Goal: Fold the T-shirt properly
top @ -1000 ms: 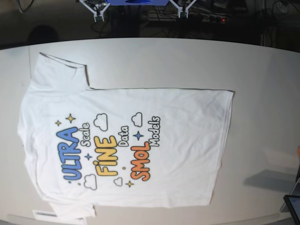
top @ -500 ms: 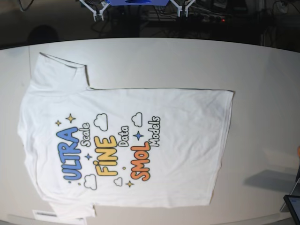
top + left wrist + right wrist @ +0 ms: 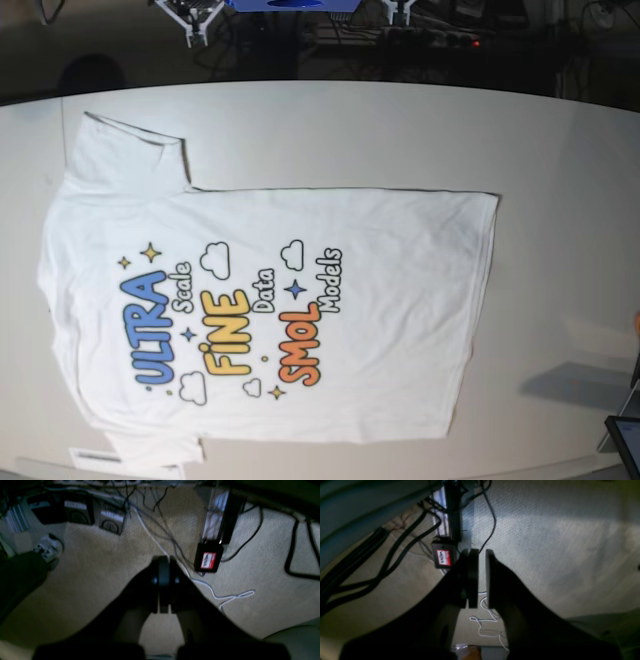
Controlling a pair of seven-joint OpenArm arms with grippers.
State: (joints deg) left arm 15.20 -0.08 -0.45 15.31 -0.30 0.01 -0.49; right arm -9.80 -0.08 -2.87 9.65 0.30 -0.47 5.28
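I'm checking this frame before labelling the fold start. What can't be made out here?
- T-shirt: the back lies hidden underneath.
- Both wrist views show only floor and cables, no shirt.
- Left gripper and right gripper: dark and blurred.

My left gripper (image 3: 163, 580) hangs with its jaws pressed together, holding nothing. My right gripper (image 3: 481, 576) hangs too, jaws a narrow slit apart, empty.
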